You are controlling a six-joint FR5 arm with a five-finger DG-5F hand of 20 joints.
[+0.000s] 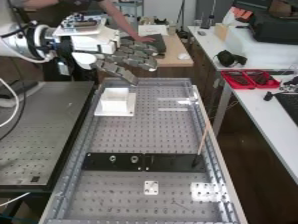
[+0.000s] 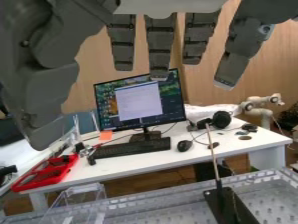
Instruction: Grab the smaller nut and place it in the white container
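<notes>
Smaller nut: position unconfirmed; robot hand [image 1: 140, 61] released, fingers extended.

You have the hand raised at the far end of the perforated desk [image 1: 126, 135], with nothing seen in its grasp; the white container [image 1: 115, 102] sits upright below it and slightly toward the near end; the black bar [image 1: 174, 162] lies well beyond the container on that same near side, carrying the larger nut [image 1: 112, 158] and the bearing [image 1: 134, 159], side by side and apart; I cannot tell whether the smaller nut is on the bar or in the container; verify that first, since a pick from the bar would, in my judgement, call for travel toward the near end, clear of the container walls.
</notes>
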